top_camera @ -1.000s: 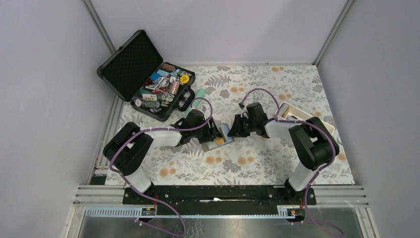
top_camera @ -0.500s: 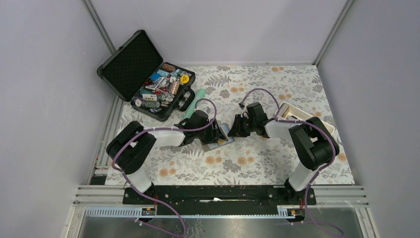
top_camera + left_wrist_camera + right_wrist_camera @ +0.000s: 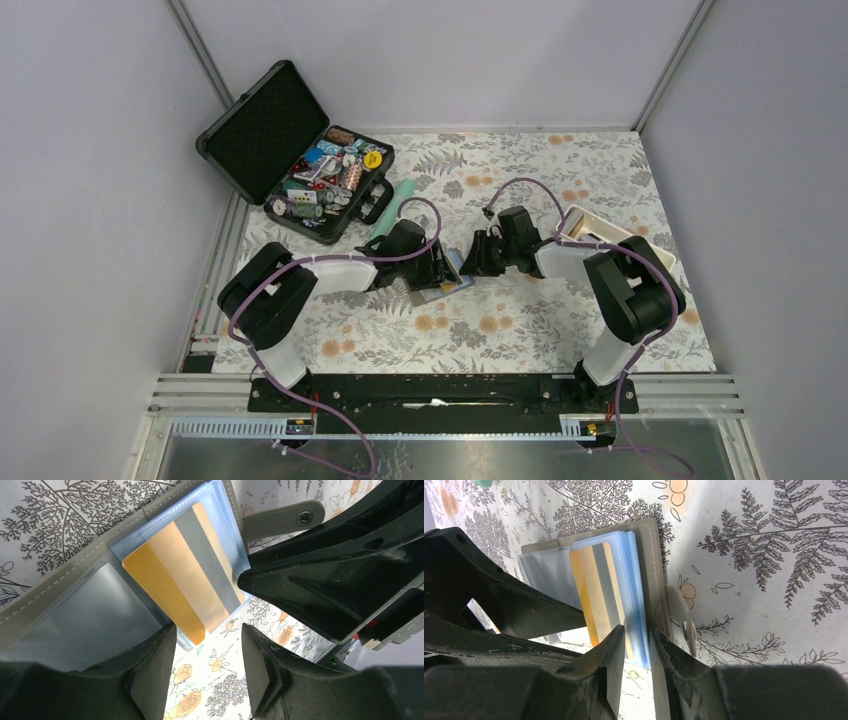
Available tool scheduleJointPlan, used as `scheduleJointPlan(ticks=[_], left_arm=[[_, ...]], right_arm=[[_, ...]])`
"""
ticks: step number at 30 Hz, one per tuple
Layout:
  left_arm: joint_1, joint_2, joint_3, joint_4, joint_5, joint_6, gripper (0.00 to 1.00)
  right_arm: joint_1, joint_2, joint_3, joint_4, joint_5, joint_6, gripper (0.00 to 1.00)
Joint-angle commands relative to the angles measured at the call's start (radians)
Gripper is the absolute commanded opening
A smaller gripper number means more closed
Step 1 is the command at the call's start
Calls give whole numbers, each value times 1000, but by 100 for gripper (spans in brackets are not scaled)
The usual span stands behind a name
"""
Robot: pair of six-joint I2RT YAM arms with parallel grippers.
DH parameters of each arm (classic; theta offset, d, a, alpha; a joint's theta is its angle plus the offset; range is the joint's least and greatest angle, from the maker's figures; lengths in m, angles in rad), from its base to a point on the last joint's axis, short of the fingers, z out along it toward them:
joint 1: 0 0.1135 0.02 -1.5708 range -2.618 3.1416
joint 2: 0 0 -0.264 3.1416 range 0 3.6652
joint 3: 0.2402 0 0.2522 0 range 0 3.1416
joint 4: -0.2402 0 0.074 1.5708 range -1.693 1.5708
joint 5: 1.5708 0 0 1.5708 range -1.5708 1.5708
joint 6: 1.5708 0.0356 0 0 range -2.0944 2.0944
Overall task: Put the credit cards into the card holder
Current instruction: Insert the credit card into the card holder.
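The grey-brown card holder [image 3: 445, 283] lies open on the flowered cloth between my two grippers. In the left wrist view its grey cover [image 3: 95, 550] frames clear sleeves, and an orange-yellow credit card [image 3: 185, 575] with a grey stripe sits in one sleeve. My left gripper [image 3: 209, 645] is open at that card's near corner, with only cloth between its fingers. In the right wrist view my right gripper [image 3: 638, 650] is closed on the edge of the blue-tinted sleeve stack beside the cover [image 3: 651, 565], next to the card [image 3: 596, 590]. No other cards show.
An open black hard case [image 3: 300, 160] full of small items stands at the back left. A mint-green tube [image 3: 397, 200] lies just in front of it. A white tray [image 3: 600, 230] sits behind the right arm. Grey walls enclose the table.
My left gripper has crept a little to the right, closer to the card holder and the right gripper. The right gripper has stayed put.
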Motion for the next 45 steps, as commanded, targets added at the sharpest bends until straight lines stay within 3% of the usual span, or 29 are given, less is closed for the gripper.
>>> scheduleJointPlan(ticks=[1, 10, 19, 28, 45], left_arm=[[-7, 15, 47, -24, -39, 36, 53], [-6, 27, 65, -21, -63, 56, 53], [2, 44, 73, -18, -73, 76, 52], [19, 62, 48, -18, -91, 84, 48], [61, 17, 45, -30, -141, 102, 49]], right_arm=[[0, -23, 5, -30, 34, -27, 33], [-1, -74, 6, -48, 41, -23, 42], [-2, -77, 4, -17, -8, 14, 42], [-4, -94, 16, -76, 77, -24, 48], [-25, -22, 65, -74, 38, -45, 42]])
